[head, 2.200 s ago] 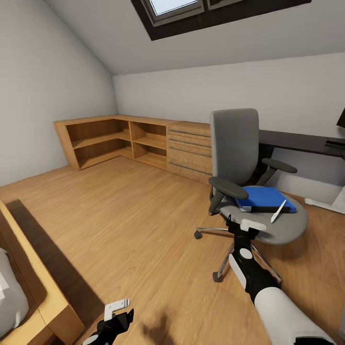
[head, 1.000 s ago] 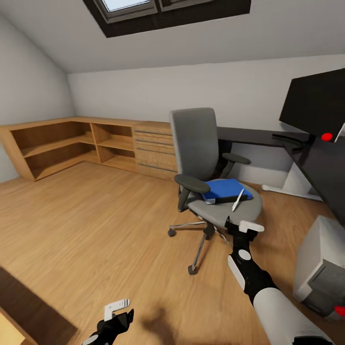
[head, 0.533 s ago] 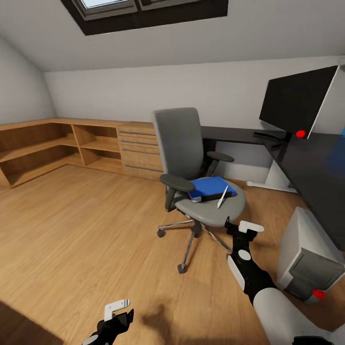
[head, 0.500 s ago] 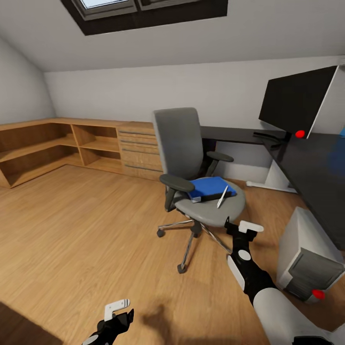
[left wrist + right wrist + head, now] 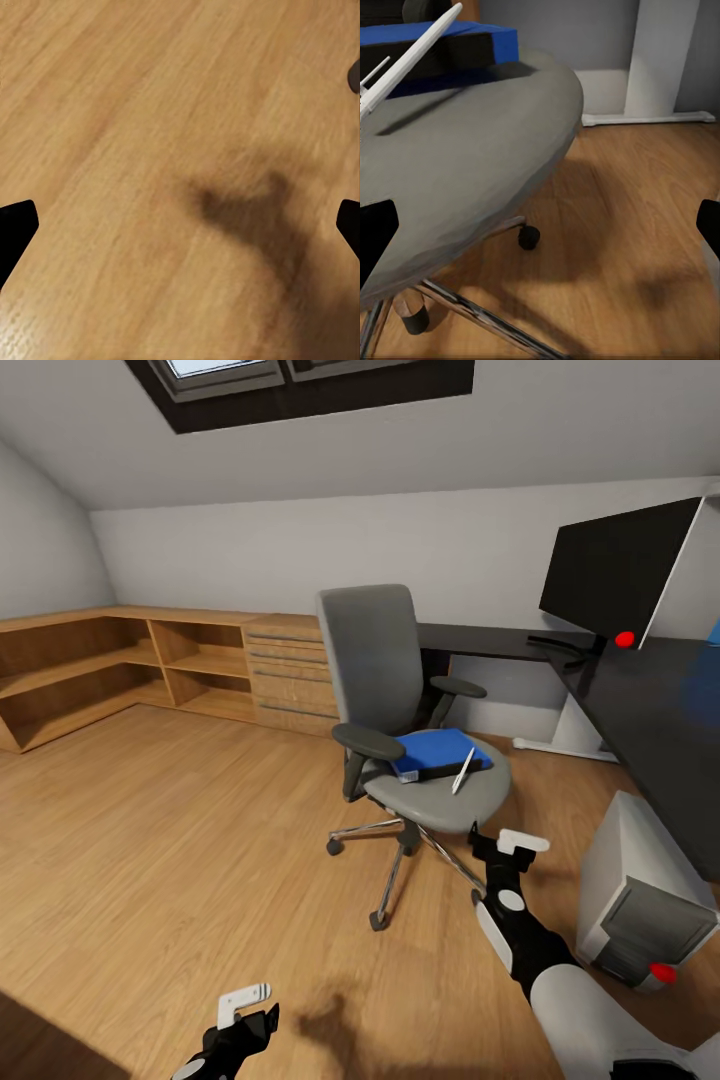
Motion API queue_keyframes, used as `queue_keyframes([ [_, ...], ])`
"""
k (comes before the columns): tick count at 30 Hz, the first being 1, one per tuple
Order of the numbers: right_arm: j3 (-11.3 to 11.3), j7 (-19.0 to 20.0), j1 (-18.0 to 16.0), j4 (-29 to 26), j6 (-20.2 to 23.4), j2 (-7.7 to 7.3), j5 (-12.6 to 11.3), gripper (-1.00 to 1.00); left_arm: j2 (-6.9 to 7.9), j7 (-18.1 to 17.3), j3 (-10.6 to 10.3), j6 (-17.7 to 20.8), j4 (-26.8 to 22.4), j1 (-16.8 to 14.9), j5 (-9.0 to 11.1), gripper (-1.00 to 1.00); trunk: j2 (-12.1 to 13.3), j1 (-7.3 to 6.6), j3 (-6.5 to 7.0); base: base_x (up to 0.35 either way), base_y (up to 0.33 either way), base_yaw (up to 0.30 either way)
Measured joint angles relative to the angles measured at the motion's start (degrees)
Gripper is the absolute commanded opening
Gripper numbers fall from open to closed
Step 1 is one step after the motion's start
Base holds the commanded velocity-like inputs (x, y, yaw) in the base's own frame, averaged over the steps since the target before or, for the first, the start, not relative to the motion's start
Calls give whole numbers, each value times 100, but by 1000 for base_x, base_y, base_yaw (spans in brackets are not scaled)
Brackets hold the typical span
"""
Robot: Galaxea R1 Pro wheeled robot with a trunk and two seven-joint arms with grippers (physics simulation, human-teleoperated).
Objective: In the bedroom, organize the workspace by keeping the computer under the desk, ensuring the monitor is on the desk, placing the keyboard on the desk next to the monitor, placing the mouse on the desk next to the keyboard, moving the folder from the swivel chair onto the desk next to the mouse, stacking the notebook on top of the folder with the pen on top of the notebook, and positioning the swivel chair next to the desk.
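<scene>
The grey swivel chair stands on the wooden floor, apart from the black desk. On its seat lies the blue folder with a dark front edge, and the white pen rests slanted across it. I cannot make out the notebook as a separate thing. The monitor stands on the desk. The grey computer sits on the floor by the desk's near edge. My right gripper is open, just short of the seat's front rim. My left gripper hangs open over bare floor.
A light wooden shelf unit and dresser run along the far wall. The desk's white leg stands behind the chair. The chair's chrome base and castors spread over the floor close to my right arm.
The view has swung right, bringing the desk, monitor and computer into sight. In the last half second it has held almost still, and my right gripper has dipped slightly.
</scene>
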Motion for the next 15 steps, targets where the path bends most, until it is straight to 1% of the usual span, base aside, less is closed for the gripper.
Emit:
queue_keyframes([
  [8, -6, 220, 0, 56, -29, -9, -17, 100, 1, 1, -2, -114, 3, 0, -3, 100, 0, 0, 0, 0, 0, 0],
  [15, -10, 277, 0, 60, -42, -1, -65, 100, -1, 1, -4, -127, 67, 0, -4, 100, 0, 0, 0, 0, 0, 0],
])
